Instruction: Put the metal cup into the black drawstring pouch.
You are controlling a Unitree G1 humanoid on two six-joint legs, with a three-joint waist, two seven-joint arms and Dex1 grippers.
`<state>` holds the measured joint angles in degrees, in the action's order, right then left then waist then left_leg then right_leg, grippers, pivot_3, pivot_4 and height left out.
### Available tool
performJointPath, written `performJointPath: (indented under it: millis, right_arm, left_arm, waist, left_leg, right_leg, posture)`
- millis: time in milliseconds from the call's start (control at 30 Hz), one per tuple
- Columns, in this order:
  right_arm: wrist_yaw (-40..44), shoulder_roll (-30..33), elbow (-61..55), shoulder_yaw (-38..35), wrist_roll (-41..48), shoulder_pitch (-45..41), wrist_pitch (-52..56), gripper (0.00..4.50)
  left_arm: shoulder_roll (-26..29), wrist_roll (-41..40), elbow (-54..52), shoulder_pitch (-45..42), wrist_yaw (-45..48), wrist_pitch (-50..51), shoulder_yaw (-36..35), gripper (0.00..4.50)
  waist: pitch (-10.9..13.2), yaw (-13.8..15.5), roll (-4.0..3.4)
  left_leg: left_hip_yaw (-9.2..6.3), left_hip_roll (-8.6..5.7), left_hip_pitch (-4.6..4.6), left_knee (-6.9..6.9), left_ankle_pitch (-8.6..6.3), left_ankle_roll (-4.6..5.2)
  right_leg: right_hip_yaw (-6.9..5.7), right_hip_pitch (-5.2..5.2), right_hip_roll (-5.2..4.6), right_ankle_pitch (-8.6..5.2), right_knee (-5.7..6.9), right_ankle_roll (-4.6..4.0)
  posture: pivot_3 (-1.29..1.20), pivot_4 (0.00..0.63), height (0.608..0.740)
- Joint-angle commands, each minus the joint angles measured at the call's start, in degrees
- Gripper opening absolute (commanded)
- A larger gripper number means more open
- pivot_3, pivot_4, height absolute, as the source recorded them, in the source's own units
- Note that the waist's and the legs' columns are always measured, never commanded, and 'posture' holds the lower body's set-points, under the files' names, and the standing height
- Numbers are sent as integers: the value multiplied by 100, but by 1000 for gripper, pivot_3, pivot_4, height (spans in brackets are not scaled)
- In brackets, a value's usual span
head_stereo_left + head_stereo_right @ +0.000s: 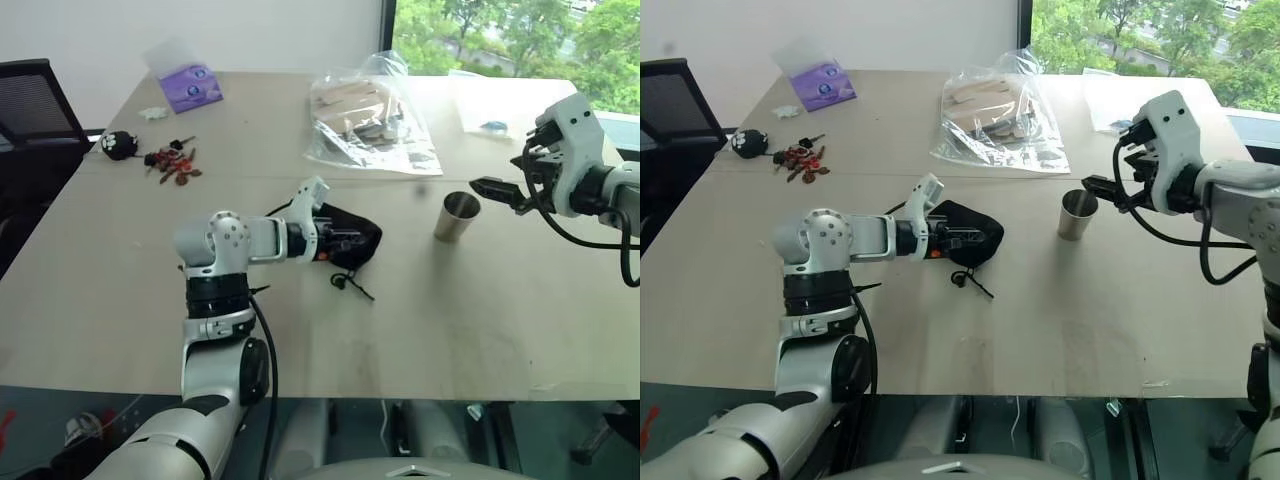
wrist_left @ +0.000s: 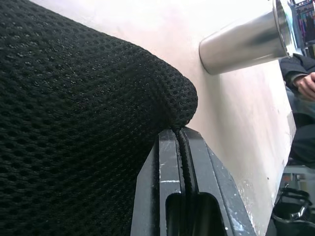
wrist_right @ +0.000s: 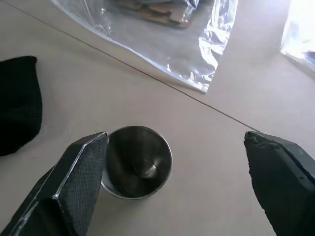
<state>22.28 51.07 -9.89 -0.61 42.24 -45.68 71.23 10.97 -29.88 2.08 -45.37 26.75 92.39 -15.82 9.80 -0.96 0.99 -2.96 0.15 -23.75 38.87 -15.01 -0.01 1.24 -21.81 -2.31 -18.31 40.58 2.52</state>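
Observation:
The metal cup (image 1: 458, 216) stands upright on the table, mouth up, right of the middle. The black drawstring pouch (image 1: 352, 236) lies on the table to the cup's left, its cord (image 1: 350, 283) trailing toward the front. My left gripper (image 2: 179, 135) is shut on an edge of the pouch's mesh fabric. My right gripper (image 3: 174, 142) hangs open just above and to the right of the cup (image 3: 138, 162), one finger (image 3: 78, 177) close beside the rim, the other well apart; nothing is between them.
A clear plastic bag (image 1: 370, 120) of flat items lies behind the cup. A purple packet (image 1: 190, 85), a small plush toy (image 1: 118, 145) and red bits (image 1: 175, 165) sit at the far left. A black chair (image 1: 30, 110) stands left of the table. A person's hand (image 2: 307, 83) shows beyond the cup.

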Motion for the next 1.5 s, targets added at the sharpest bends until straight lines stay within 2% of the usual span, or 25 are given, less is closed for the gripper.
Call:
performJointPath:
  millis: [33, 367, 433, 467, 500, 533, 700, 733, 833, 933, 1033, 1133, 1167, 1333, 1400, 1500]
  right_arm:
    - [472, 48, 491, 286, -403, -432, -220, 4500]
    - [1904, -40, 1948, 1609, -1663, -836, -1130, 4500]
    - [2065, -103, 2188, 1784, -1957, -897, -1389, 3970]
    - [2154, -123, 2260, 1827, -2060, -919, -1487, 3897]
    - [2228, -155, 2330, 1835, -2152, -940, -1576, 3253]
    - [2292, -185, 2375, 1835, -2243, -949, -1699, 2875]
    - [2560, -210, 2302, 1788, -2614, -728, -2136, 315]
    - [2596, -191, 2174, 1679, -2590, -610, -2176, 22]
    - [2534, -142, 1782, 1363, -2574, -319, -2173, 22]
    - [2284, -270, 1078, 520, -2159, 166, -1892, 22]
    - [2054, -742, 60, -534, -1406, 818, -1671, 22]
    - [1744, -1276, -1219, -1158, -676, 1523, -1386, 22]
    - [1466, -1681, -1603, -1343, -323, 1760, -1243, 22]
    - [531, -3463, -2363, -1291, 359, 2459, -1623, 22]
    - [409, -3844, -2273, -1148, 342, 2563, -1853, 22]
    - [490, -4072, -1894, -758, 54, 2758, -2277, 22]
  left_arm:
    - [63, -139, -355, 36, -44, -36, -97, 22]
    - [-87, -281, -796, 289, -325, 11, -283, 22]
    - [-88, -308, -847, 331, -378, 11, -298, 0]
    - [-80, -322, -867, 344, -400, 11, -297, 0]
    - [-72, -339, -888, 353, -418, 11, -297, 0]
    - [-58, -353, -887, 348, -430, 11, -301, 0]
    - [34, -392, -856, 329, -446, 11, -278, 0]
    - [55, -391, -851, 329, -441, 11, -262, 0]
    - [90, -404, -827, 322, -431, 11, -245, 0]
    - [148, -410, -747, 304, -393, -20, -224, 0]
    - [173, -472, -639, 292, -356, 6, -296, 0]
    - [209, -585, -524, 287, -318, 11, -391, 0]
    - [250, -571, -460, 289, -300, 11, -377, 0]
    - [556, -558, -56, 220, -65, -114, -154, 0]
    - [659, -586, 96, 135, 43, -150, -86, 0]
    - [794, -636, 259, -19, 185, -142, -41, 0]
  waist:
    - [0, 0, 0]
    - [0, 6, 0]
    - [0, 3, 0]
    - [0, 1, 0]
    - [0, 3, 0]
    - [0, 3, 0]
    - [0, -2, 1]
    - [-1, -8, 3]
    - [-1, 15, 2]
    - [-1, 36, 2]
    - [0, 27, 1]
    - [0, 18, 1]
    - [0, 11, 1]
    - [2, -12, -7]
    - [3, -2, -8]
    - [2, 22, -7]
  left_leg:
    - [0, 0, 0, -1, 4, -7]
    - [0, 0, -3, -10, 5, -8]
    - [1, 0, -3, -13, 5, -9]
    - [1, 0, -3, -15, 5, -9]
    - [1, 0, -3, -18, 5, -10]
    - [1, 0, -3, -22, 5, -10]
    - [0, 0, -5, -43, 6, -11]
    - [1, 0, -3, -47, 6, -11]
    - [-2, -1, -2, -42, 6, -11]
    - [-5, -2, -2, -37, 6, -11]
    - [-12, -4, -11, -44, 6, -12]
    - [-6, -4, -10, -54, 7, -12]
    - [-9, -3, -10, -58, 7, -12]
    - [-12, -1, 5, -54, 11, -19]
    - [-11, -7, 7, -51, 13, -22]
    - [-13, -12, 6, -45, 14, -21]
  right_leg:
    - [0, 0, 0, 0, -2, 0]
    - [-5, 0, -3, 0, -17, 1]
    - [-8, 1, -3, 1, -23, 1]
    - [-9, 1, -3, 1, -26, 2]
    - [-11, 1, -4, 1, -28, 2]
    - [-13, 0, -4, 1, -30, 2]
    - [-18, 1, -9, 2, -57, 3]
    - [-18, 3, -9, 3, -63, 3]
    - [-23, 7, -14, 6, -63, 9]
    - [-23, 10, -15, 7, -62, 10]
    - [-21, 5, -28, 7, -67, 10]
    - [-23, 2, -34, 7, -69, 10]
    - [-23, 1, -36, 7, -71, 10]
    - [-20, 3, -27, 7, -53, 10]
    - [-20, 2, -10, 8, -44, 9]
    - [-22, 4, -9, 9, -46, 12]
  posture:
    - [0, 150, 740]
    - [0, 150, 740]
    - [0, 150, 740]
    - [0, 150, 740]
    - [0, 150, 740]
    - [0, 150, 740]
    - [0, 150, 740]
    - [0, 150, 740]
    - [0, 150, 740]
    - [0, 150, 740]
    - [0, 150, 740]
    - [0, 150, 740]
    - [0, 150, 740]
    - [0, 150, 740]
    - [0, 150, 740]
    - [0, 150, 740]
